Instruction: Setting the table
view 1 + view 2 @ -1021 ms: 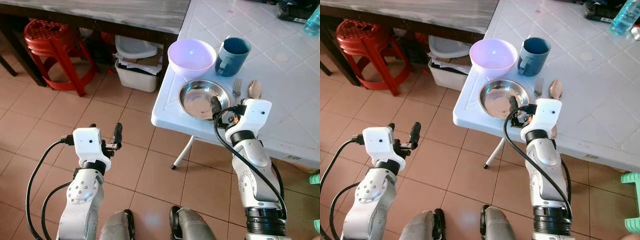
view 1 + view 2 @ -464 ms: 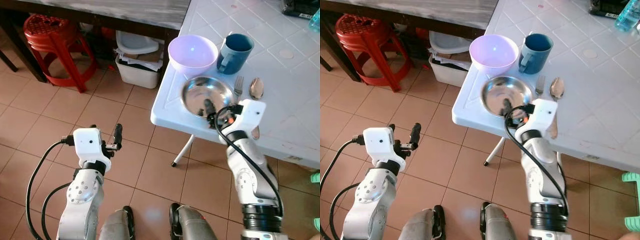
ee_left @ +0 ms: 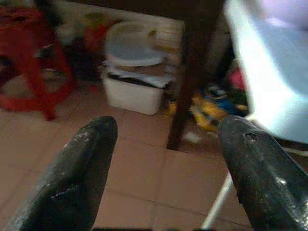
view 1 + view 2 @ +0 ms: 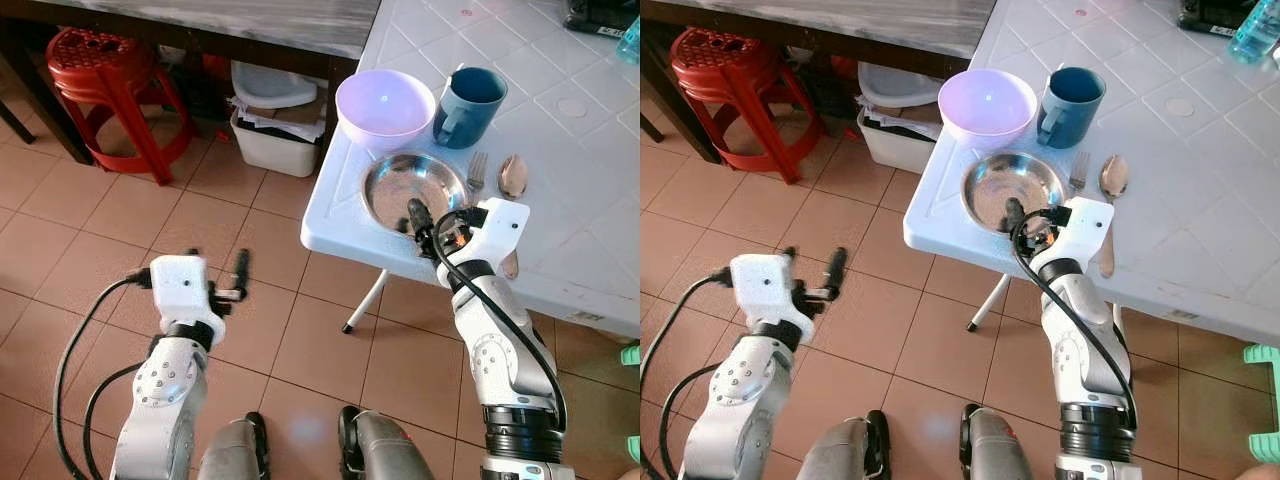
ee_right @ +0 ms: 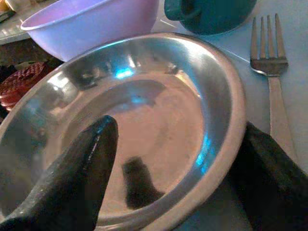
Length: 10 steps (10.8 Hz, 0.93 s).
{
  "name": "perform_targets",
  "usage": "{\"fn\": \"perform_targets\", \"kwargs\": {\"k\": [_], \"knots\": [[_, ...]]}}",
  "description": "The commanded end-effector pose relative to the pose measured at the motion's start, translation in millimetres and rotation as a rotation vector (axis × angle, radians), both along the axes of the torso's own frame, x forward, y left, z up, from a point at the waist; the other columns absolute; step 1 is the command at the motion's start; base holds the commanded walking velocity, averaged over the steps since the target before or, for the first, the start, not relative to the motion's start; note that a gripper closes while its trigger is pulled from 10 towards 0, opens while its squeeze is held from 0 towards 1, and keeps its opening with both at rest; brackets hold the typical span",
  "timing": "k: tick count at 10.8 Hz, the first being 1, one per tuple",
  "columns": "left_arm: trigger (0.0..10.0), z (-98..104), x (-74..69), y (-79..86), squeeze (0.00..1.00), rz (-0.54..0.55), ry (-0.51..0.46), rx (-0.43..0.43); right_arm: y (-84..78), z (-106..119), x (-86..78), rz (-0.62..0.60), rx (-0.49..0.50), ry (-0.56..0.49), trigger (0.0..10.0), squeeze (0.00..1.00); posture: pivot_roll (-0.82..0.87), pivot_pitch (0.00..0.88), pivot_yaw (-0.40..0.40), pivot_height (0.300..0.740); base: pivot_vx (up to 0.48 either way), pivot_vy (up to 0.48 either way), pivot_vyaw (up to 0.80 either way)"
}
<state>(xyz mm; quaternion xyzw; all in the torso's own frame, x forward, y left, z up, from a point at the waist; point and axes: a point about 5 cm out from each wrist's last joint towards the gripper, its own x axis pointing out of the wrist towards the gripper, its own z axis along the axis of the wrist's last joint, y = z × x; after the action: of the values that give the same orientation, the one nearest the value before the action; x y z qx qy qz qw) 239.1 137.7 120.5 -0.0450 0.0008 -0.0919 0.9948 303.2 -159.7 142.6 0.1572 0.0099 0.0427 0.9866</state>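
A steel plate (image 4: pixel 415 190) lies near the front edge of the white tiled table (image 4: pixel 560 250). Behind it stand a purple bowl (image 4: pixel 385 105) and a blue mug (image 4: pixel 466 105). A fork (image 4: pixel 474 175) and a spoon (image 4: pixel 511 180) lie to its right. My right gripper (image 4: pixel 432 228) is open at the plate's near rim. In the right wrist view one finger (image 5: pixel 82 178) is over the plate (image 5: pixel 159 120) and the other finger (image 5: pixel 269 178) is outside its rim, by the fork (image 5: pixel 272 86). My left gripper (image 4: pixel 215 262) is open over the floor, holding nothing.
A dark wooden table (image 4: pixel 250 25) adjoins the white one on the left, with a white bin (image 4: pixel 272 140) and a red stool (image 4: pixel 100 75) beneath it. The white table's leg (image 4: pixel 365 300) slants down to the tiled floor. A bottle (image 4: pixel 1250 30) stands at the far right.
My right gripper has moved down slightly, and one finger still reaches over the plate's rim. The left arm has sunk slightly.
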Motion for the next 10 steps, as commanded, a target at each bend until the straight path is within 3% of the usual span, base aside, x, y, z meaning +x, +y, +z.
{"fn": "perform_targets", "kwargs": {"k": [1, 2, 10], "knots": [[10.0, 4.4, -4.6, -6.1, 0.0, -0.073, -0.018, -0.026, -0.5, -6.3, -2.5, -0.002, 0.021, 0.039, 0.0, 0.0, 0.0, 0.245, -0.009, 0.74, 0.0, 0.0, 0.0], [10.0, 7.3, -6.4, -10.0, 0.0, -0.145, -0.024, -0.059, -2.1, -6.8, -1.5, -0.012, 0.032, 0.048, 0.0, 0.0, 0.0, 0.244, -0.009, 0.74, 0.0, 0.0, 0.0], [10.0, 6.6, -9.3, -5.0, 0.0, -0.231, -0.023, -0.019, -11.3, -14.3, 3.6, -0.081, 0.189, 0.146, 0.0, 0.0, 0.0, 0.24, -0.013, 0.74, 0.0, 0.0, 0.0]]}}
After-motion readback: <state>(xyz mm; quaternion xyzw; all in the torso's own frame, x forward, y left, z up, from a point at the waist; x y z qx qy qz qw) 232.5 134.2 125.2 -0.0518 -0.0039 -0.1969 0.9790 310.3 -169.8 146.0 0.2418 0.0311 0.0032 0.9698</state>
